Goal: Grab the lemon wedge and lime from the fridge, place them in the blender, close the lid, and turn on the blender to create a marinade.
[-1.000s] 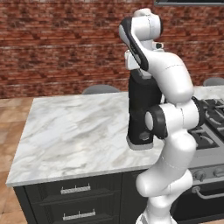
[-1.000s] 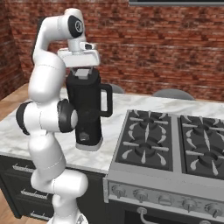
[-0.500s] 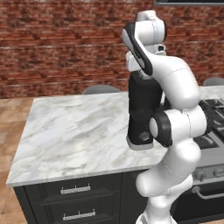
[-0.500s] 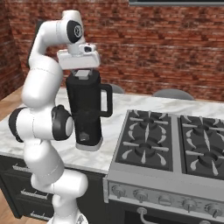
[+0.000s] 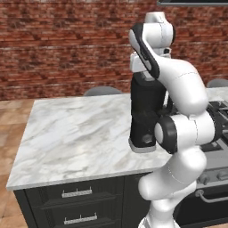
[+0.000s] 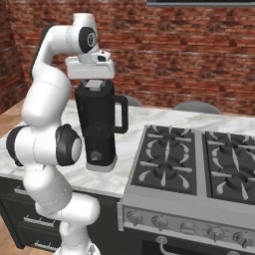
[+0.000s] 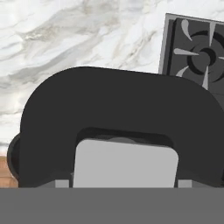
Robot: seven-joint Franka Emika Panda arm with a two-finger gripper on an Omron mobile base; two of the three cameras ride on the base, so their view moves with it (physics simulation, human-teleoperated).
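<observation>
The tall black blender (image 5: pixel 144 111) (image 6: pixel 99 129) stands on the marble counter beside the stove, its handle towards the burners. My gripper (image 6: pixel 91 82) hangs straight down onto the jar's top. The black lid (image 7: pixel 118 105), with its grey square centre (image 7: pixel 126 164), lies right under the hand and sits on the jar mouth. My jaws stand wide around that grey centre piece and the fingertips are hidden. The lemon wedge, the lime and the fridge are out of view.
A gas stove (image 6: pixel 199 169) (image 5: pixel 218 116) with dark grates adjoins the marble counter (image 5: pixel 75 133) on the right. Dark drawers (image 5: pixel 78 193) run below the counter. Two grey chair backs (image 6: pixel 196 106) show behind it, before a brick wall.
The arm's elbow has swung a little outward and down. The hand has stayed over the blender's top and the blender has not moved.
</observation>
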